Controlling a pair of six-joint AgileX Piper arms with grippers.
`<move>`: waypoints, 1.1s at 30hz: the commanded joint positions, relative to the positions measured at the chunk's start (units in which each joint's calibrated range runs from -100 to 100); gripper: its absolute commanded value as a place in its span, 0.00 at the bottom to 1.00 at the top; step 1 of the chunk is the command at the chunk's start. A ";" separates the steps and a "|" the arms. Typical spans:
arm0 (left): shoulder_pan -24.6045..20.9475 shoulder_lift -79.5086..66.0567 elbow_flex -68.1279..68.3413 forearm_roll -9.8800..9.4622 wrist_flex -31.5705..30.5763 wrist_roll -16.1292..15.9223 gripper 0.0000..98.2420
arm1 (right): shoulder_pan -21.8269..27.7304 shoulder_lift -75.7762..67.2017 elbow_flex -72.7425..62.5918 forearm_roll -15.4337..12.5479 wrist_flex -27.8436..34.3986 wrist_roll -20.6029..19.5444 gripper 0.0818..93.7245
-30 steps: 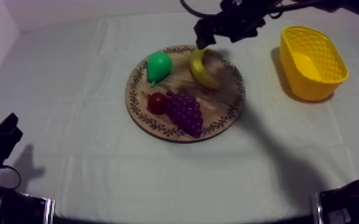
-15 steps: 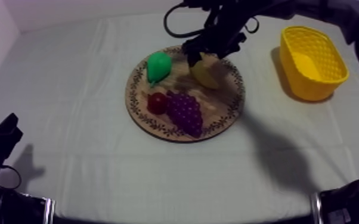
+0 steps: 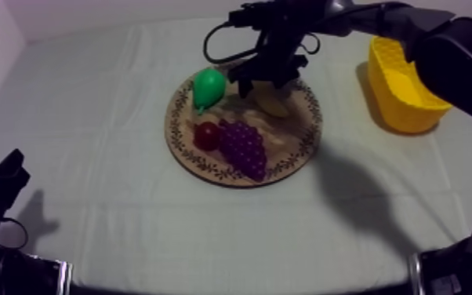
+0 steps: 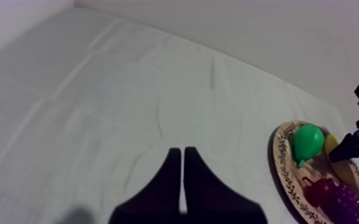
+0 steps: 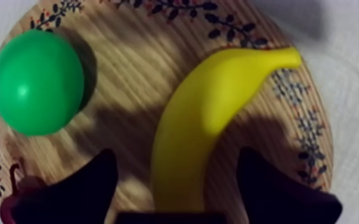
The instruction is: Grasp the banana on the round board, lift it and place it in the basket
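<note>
No lettering can be read; the wooden board (image 3: 208,168) seemingly bears ornament only

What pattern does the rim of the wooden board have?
The rim bears dark leafy sprigs, clearest in the right wrist view.

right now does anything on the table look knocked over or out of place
Nothing stands out. The banana, pear, grapes and small red fruit lie on the wooden board, the yellow basket stands upright, and the right gripper is open astride the banana.
</note>
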 commanded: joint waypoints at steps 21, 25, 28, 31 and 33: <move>-0.03 0.00 0.02 0.01 -0.01 -0.01 0.00 | 0.35 2.46 -3.54 0.31 1.56 -0.03 0.29; -0.03 0.00 0.02 0.01 -0.01 -0.01 0.00 | 0.44 2.80 -3.66 0.40 1.44 0.11 0.28; -0.03 0.00 0.02 0.01 -0.01 -0.01 0.00 | 0.65 2.54 -3.82 0.34 1.62 0.24 0.28; -0.03 0.00 0.02 0.01 -0.01 -0.01 0.00 | 1.15 1.57 -4.38 0.07 2.74 0.55 0.27; -0.03 0.00 0.02 0.01 -0.01 -0.01 0.00 | 1.63 0.50 -4.99 -0.27 4.01 0.99 0.26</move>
